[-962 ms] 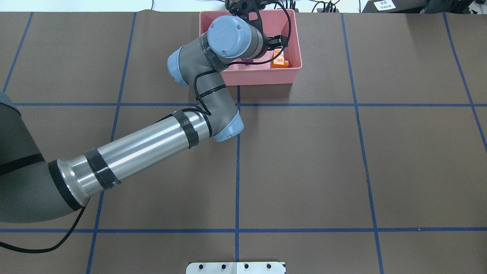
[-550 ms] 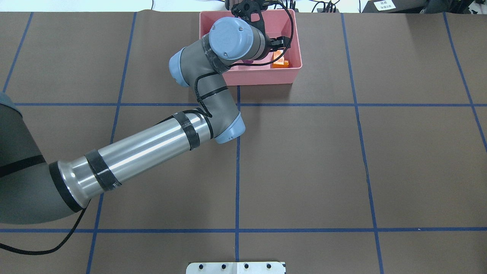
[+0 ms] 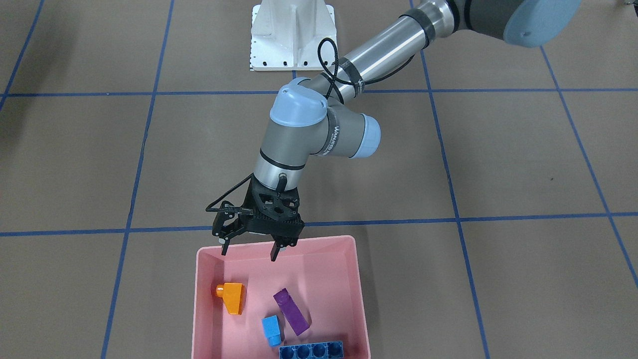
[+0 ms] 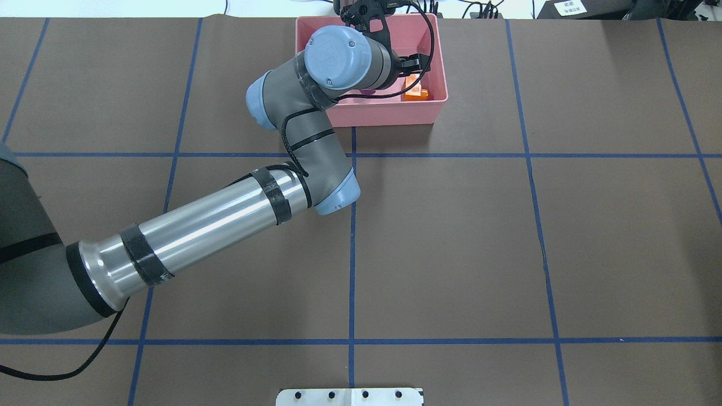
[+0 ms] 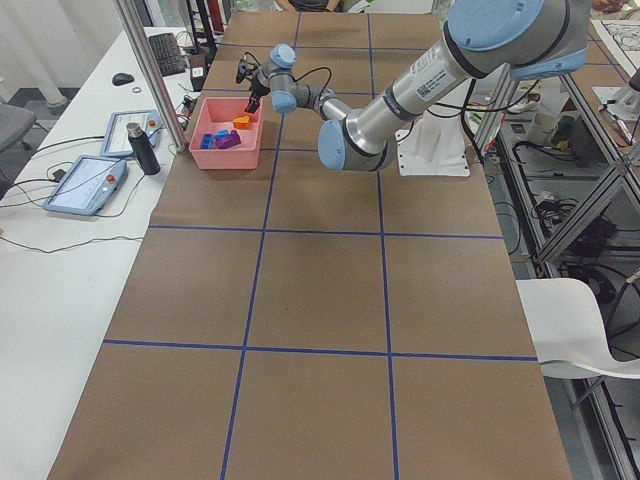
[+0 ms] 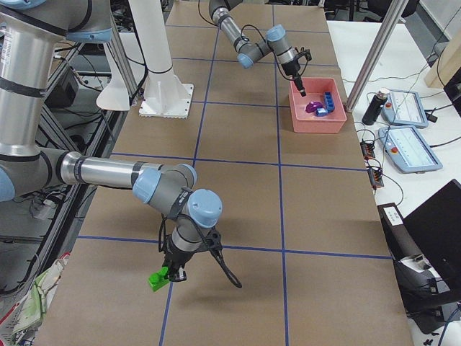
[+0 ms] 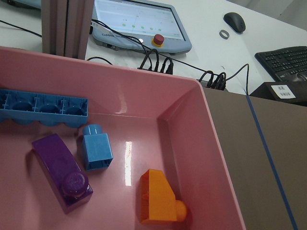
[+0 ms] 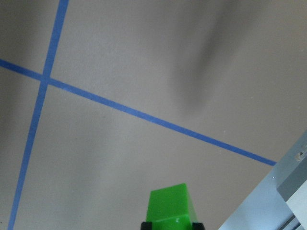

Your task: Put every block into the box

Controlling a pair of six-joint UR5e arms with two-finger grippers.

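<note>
The pink box [image 3: 199,299] stands at the table's far edge, also in the overhead view [image 4: 383,115]. In it lie the orange sloped block [image 3: 232,296], the light-blue cube [image 3: 272,330], the purple block [image 3: 291,311] and the long blue block [image 3: 311,350]; all four also show in the left wrist view, the orange one [image 7: 158,196] nearest. My left gripper [image 3: 249,252] is open and empty, above the box's rim on the robot's side. My right gripper [image 6: 169,274] is shut on the green block [image 8: 172,206] and holds it high over the table, far from the box.
The white metal base [image 3: 292,35] stands at the robot's side of the table. Beyond the box are an aluminium post [image 7: 64,26], a control pendant [image 7: 139,24], cables and a black bottle [image 5: 140,150] on a white side table.
My left arm has shifted only slightly, elbow and wrist a little to the left. Its gripper stays over the box. The orange block has not moved.
</note>
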